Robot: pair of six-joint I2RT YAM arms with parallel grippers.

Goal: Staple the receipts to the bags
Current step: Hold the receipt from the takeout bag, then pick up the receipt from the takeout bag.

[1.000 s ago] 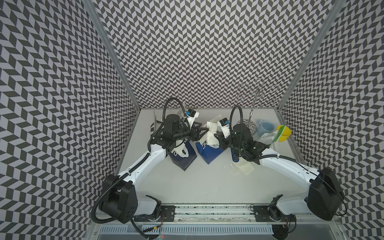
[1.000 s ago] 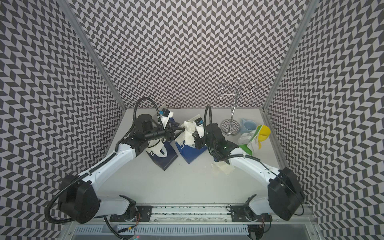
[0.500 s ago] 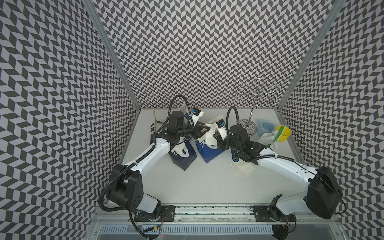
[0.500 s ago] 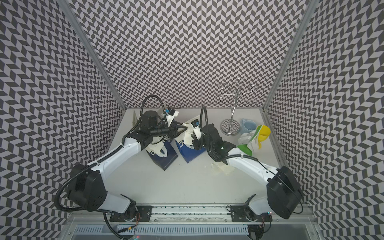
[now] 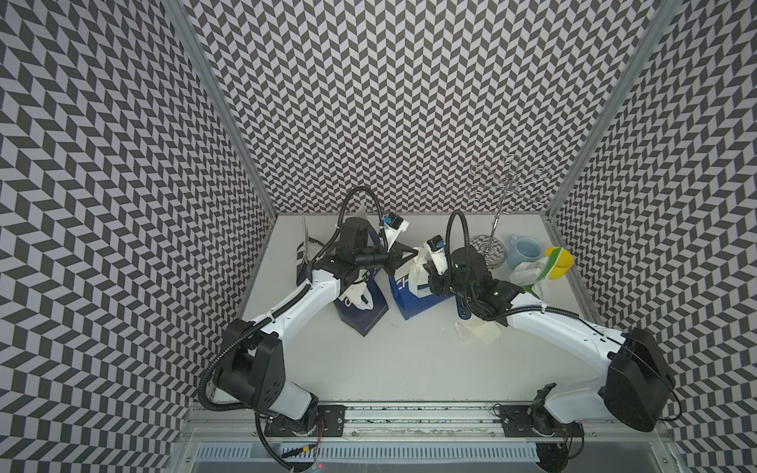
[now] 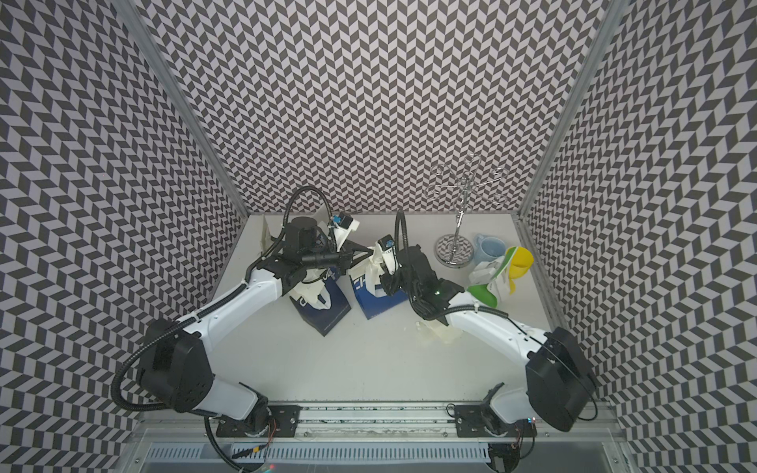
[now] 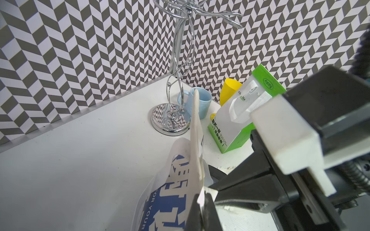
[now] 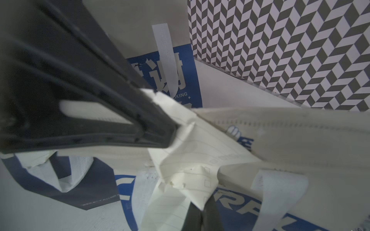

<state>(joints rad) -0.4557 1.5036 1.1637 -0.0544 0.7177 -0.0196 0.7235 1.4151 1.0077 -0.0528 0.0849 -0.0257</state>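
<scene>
In both top views my two grippers meet over a blue bag (image 5: 413, 297) (image 6: 375, 299) with white lettering at mid-table. My left gripper (image 5: 409, 256) (image 7: 202, 198) is shut on the top edge of a cream receipt (image 7: 195, 140) that stands against this bag (image 7: 170, 192). My right gripper (image 5: 428, 280) (image 8: 200, 212) is shut on a lower corner of the same crumpled receipt (image 8: 190, 160). The left fingers (image 8: 156, 128) show in the right wrist view pinching the paper. A darker blue bag (image 5: 364, 313) lies beside it. A green and white bag (image 5: 540, 270) lies at the right.
Loose receipts (image 5: 479, 331) lie under my right forearm, and a dark blue stapler (image 5: 463, 315) is partly hidden beside them. A chrome mug tree (image 5: 487, 250), a blue mug (image 5: 522, 250) and a yellow cup (image 5: 559, 262) stand at the back right. Another blue bag (image 8: 186, 66) stands behind.
My left arm has swung right toward the middle bag and its jaws have closed on the receipt's top edge. The right gripper has stayed shut on the receipt, nearly still.
</scene>
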